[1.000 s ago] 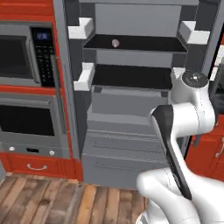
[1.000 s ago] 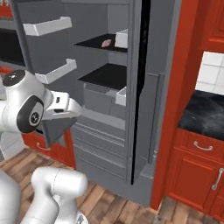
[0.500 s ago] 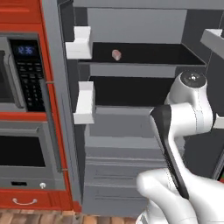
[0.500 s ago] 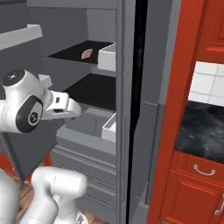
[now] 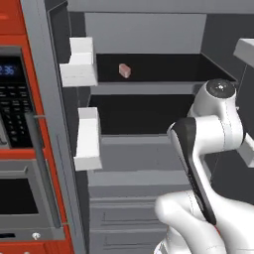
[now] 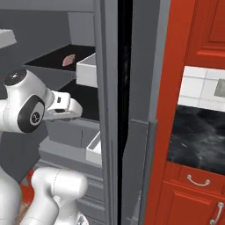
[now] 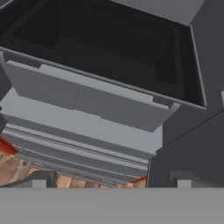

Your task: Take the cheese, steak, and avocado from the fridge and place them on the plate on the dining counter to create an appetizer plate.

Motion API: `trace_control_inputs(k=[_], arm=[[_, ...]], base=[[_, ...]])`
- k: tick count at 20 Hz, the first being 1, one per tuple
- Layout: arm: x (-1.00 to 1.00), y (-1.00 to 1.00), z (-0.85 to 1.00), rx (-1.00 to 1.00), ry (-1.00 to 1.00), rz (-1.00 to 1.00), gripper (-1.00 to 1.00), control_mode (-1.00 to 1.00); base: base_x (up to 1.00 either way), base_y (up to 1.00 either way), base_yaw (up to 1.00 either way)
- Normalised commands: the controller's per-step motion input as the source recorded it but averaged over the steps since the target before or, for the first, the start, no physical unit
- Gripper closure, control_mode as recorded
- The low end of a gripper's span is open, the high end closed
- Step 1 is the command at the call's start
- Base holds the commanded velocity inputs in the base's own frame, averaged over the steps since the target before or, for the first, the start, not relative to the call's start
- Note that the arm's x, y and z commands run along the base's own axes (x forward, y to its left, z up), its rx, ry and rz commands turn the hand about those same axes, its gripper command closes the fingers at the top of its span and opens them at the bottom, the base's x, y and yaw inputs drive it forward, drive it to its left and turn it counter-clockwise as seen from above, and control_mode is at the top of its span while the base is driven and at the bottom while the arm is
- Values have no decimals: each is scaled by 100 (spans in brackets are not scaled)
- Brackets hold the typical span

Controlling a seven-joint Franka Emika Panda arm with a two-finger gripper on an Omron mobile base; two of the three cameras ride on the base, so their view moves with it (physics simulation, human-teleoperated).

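Left base view: fridge (image 5: pixel 144 163) open, centre frame. Small pinkish chunk (image 5: pixel 125 70) on upper black shelf (image 5: pixel 158 69), upper centre. White door bins (image 5: pixel 82 64) at left. Microwave (image 5: pixel 10 99) at left edge.

Right base view: same pinkish chunk (image 6: pixel 68 60) upper left, on shelf. Arm at left, in front of grey drawers (image 6: pixel 66 132).

Hand view: end effector (image 7: pixel 109 180) released, jaws wide, nothing between; tips at bottom edge. Black shelf above, grey drawers mid frame.
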Motion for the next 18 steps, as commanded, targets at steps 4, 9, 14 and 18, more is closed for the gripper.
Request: trace_control_inputs(k=[4, 9, 14, 18], arm=[[0, 0, 0, 0, 0, 0, -100, 100], [0, 0, 0, 0, 0, 0, -100, 100], [0, 0, 0, 0, 0, 0, -100, 100], [19, 0, 5, 4, 0, -2, -100, -100]], base=[[26, 38, -26], [15, 51, -24], [53, 40, -18], [62, 8, -7]])
